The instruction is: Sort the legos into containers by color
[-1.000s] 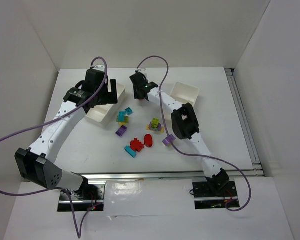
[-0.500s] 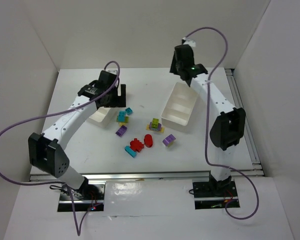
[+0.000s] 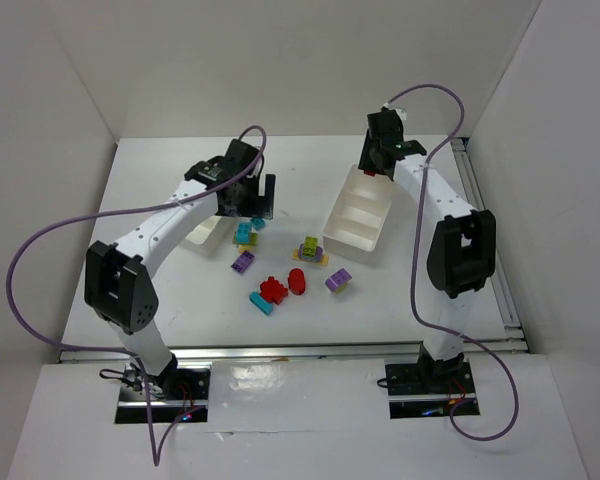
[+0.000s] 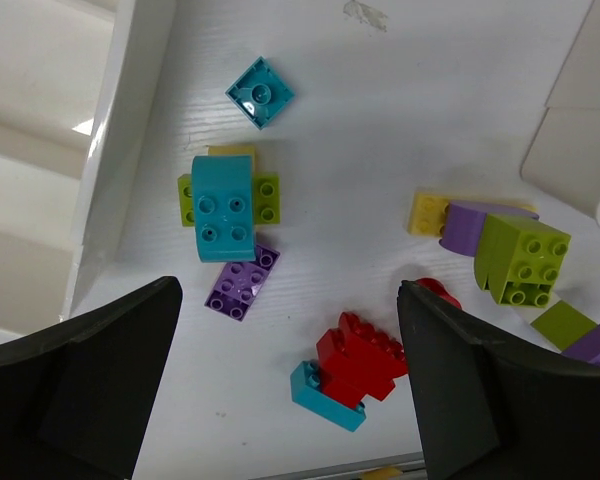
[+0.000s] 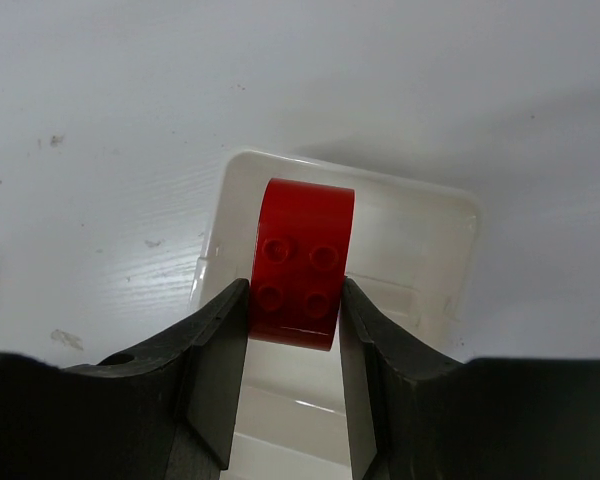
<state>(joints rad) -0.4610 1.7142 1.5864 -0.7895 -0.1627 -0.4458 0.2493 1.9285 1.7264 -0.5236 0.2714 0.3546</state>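
No readable text or labels anywhere (bricks, trays incl.).

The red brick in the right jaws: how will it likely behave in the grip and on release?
Probably stiff: the red brick shows no bend between the jaws of the right gripper. Its glossy sides might slip if the grip loosens. One end looks rounded, so it may rock or tumble landing in the tray.
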